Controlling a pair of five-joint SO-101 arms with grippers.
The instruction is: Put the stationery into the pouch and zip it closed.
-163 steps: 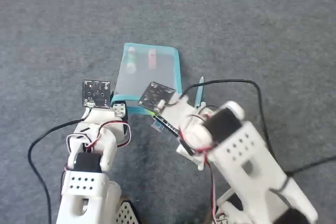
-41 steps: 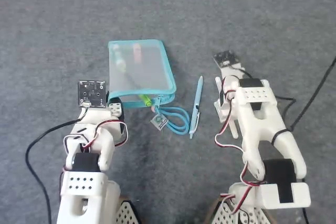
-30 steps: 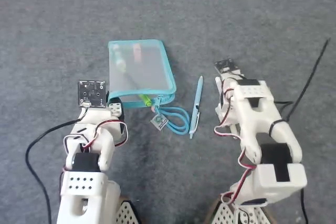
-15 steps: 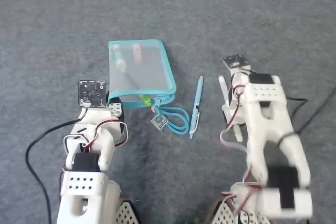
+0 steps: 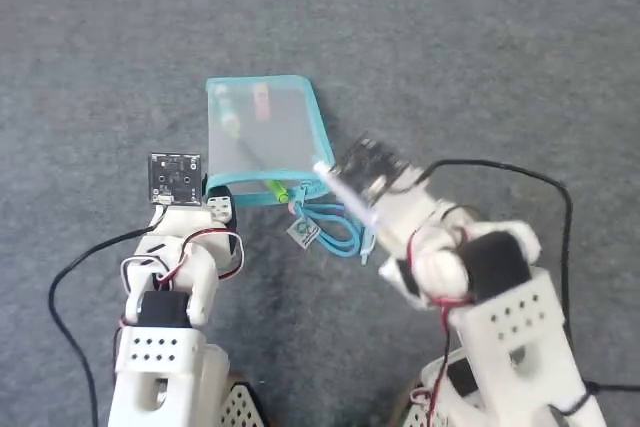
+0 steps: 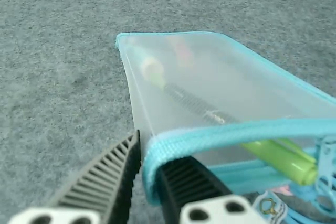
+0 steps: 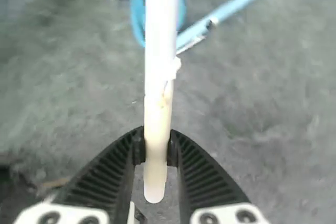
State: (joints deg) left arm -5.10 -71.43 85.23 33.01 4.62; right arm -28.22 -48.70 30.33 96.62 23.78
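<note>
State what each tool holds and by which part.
Left tool: the pouch, by its teal zipper edge near a corner. Right tool: a white pen, near one end.

My high camera looks steeply down over the table (image 5: 500, 67) from above both arm bases. Each wrist camera peers closely past its own jaws: left shares the pouch (image 6: 210, 87), right the pouch's blue loop (image 7: 137, 22).
</note>
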